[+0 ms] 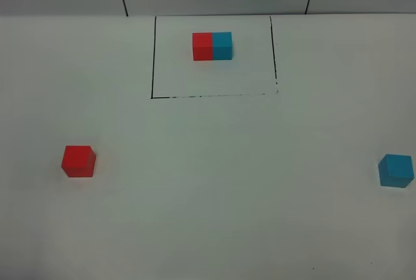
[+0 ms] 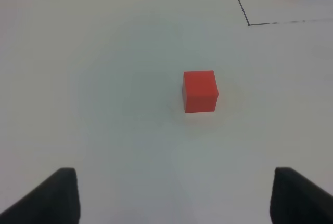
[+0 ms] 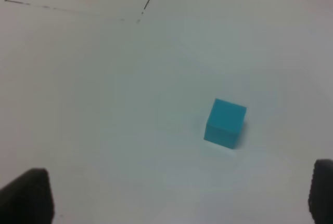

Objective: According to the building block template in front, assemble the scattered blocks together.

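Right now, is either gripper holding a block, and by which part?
Nothing held. Left gripper stands open short of the red cube; right gripper open short of the blue cube.

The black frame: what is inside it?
Only the template, its red and cyan halves touching, near the far edge of the frame. Around it, white table. Only the spot under the template is hidden.

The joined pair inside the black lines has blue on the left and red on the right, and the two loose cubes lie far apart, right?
Reversed: the exterior high view shows the joined pair with red left, blue right. The loose red cube and loose blue cube do lie far apart.
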Available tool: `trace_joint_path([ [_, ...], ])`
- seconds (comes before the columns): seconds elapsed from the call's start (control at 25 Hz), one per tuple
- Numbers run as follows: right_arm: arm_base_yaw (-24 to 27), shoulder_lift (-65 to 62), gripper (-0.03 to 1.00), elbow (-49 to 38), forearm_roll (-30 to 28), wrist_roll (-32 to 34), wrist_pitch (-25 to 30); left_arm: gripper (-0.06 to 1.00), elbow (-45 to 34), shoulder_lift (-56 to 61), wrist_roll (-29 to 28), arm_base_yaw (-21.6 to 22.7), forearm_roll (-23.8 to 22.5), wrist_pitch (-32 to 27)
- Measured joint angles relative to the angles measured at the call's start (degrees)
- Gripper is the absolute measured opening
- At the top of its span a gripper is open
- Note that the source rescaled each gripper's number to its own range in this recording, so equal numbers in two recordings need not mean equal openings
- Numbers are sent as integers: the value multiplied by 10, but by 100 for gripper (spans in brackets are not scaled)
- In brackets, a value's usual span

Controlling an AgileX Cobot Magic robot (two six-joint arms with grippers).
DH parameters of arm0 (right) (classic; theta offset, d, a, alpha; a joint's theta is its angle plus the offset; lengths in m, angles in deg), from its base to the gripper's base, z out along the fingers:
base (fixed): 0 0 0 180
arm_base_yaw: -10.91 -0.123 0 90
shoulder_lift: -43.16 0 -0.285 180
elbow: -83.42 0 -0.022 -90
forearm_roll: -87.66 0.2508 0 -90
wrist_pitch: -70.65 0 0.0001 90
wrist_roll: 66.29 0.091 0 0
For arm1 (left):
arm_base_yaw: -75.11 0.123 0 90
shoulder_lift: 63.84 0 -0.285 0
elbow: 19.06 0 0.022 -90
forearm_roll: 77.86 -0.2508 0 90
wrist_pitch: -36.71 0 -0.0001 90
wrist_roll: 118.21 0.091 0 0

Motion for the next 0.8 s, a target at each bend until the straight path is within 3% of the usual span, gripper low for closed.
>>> trace_joint_path([
  [0.8, 0, 0, 94, 0, 7, -1, 0, 77, 0, 0, 0, 0, 0, 0],
])
